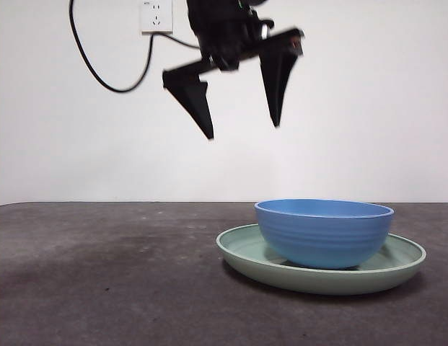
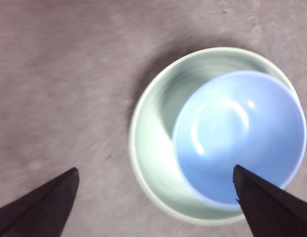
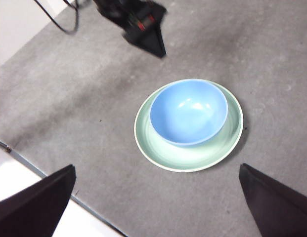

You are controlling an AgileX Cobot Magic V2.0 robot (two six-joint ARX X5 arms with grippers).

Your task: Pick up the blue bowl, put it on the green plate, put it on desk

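Nearest, green plate (image 1: 245, 249) on desk (image 1: 101, 281), blue bowl (image 1: 323, 231) seated inside, off-centre. Placing looks done. Above, left gripper (image 1: 242, 126) empty, fingers apart; right gripper (image 3: 155, 197) waiting, likewise spread.

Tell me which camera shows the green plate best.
The right wrist view: the whole green plate lies in sight, its rim unbroken around the blue bowl. The front view shows it edge-on; the left wrist view hides part behind the bowl.

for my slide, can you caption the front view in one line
Left tool hangs open above the desk, up and to the side of the blue bowl sitting in the green plate.
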